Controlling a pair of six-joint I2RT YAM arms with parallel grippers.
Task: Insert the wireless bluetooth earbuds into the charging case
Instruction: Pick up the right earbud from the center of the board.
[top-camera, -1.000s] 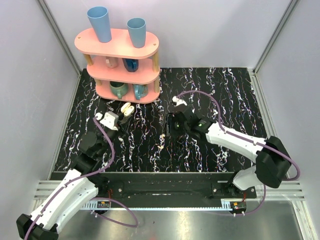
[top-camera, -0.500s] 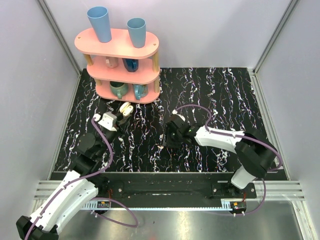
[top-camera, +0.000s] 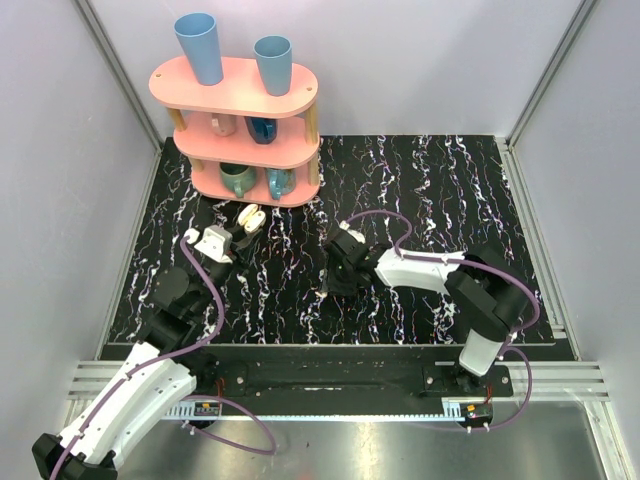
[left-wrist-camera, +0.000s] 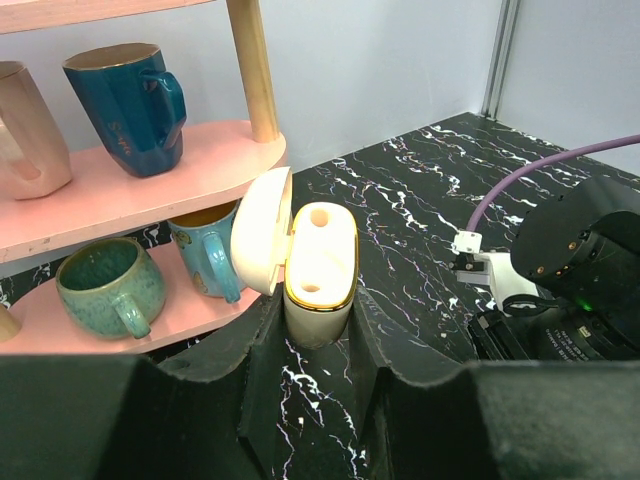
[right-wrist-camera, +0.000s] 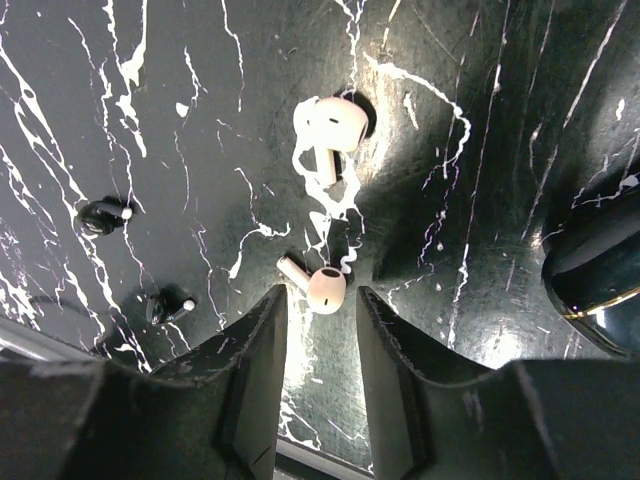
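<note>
**Top external and wrist views: small cream-white hinged plastic charging case (left-wrist-camera: 318, 262) held at left, two tiny glossy white wireless earbuds (right-wrist-camera: 318, 287) loose at right**

Left wrist view: the left fingers (left-wrist-camera: 258, 380) are closed on the lower body of the charging case and hold it upright, just in front of a pink three-tier oval shelf (left-wrist-camera: 200, 170). The rounded lid swings open to the left. It shows a gold-coloured rim and two empty sockets. Behind the case, a teal ceramic mug (left-wrist-camera: 110, 290) and a light blue mug (left-wrist-camera: 205, 255) sit on the lowest tier. A dark blue mug (left-wrist-camera: 130, 105) sits on the tier above.

Right wrist view: the right fingers (right-wrist-camera: 250, 370) stand apart with nothing between them, pointing down at the black, white-veined marbled surface (right-wrist-camera: 480, 200). The nearer earbud lies on the surface just beyond the fingertips, in line with the gap. The farther earbud (right-wrist-camera: 330, 125) lies beyond it, apart from the first. Two small black pieces with white tips (right-wrist-camera: 100, 215) lie off to the left.

From above, the case sits near the foot of the shelf at rear left. The right fingers are near the middle of the surface, well apart from the case. Two tall light blue tumblers (top-camera: 200, 48) stand on the top tier.
</note>
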